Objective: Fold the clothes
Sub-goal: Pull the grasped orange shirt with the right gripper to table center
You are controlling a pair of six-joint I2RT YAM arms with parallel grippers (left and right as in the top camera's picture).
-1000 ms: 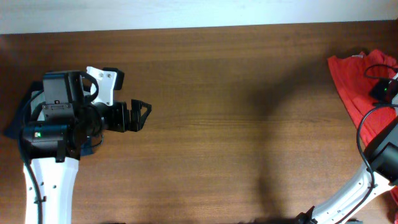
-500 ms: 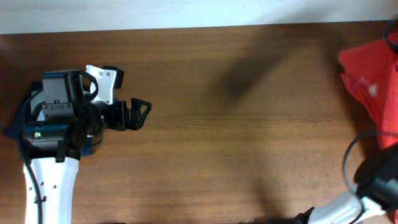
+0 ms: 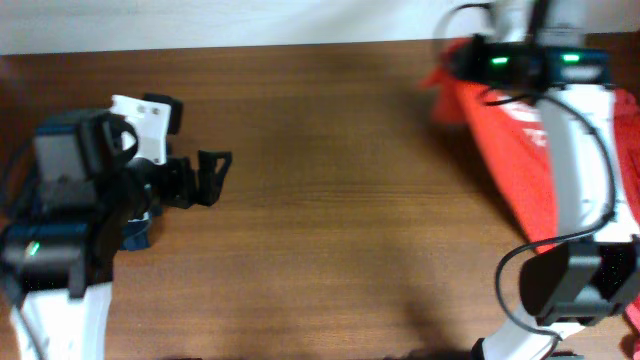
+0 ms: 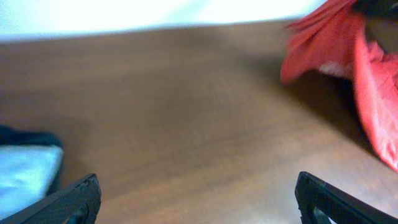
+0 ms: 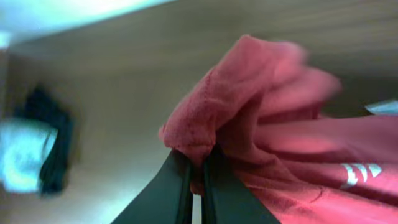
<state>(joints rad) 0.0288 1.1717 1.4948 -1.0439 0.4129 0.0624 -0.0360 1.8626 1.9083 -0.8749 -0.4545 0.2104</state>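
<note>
Pinching the red T-shirt (image 5: 261, 99), right fingers (image 5: 175, 190) are closed; left fingers (image 4: 74, 199) gape empty.

Left hand (image 3: 220, 178) spread wide, right hand (image 5: 195, 167) clamped

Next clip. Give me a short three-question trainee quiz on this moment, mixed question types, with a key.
1. Short answer: beside which arm does the folded pale grey garment lie?
2. Multiple choice: what is the right pincer shut on? A: a bunched edge of the orange-red cotton T-shirt. B: the folded pale grey garment. C: nothing.
3. True or false: the left pincer is clamped on red cloth.
Key: 1 left. 2 A. 3 false; it is open and empty.
</note>
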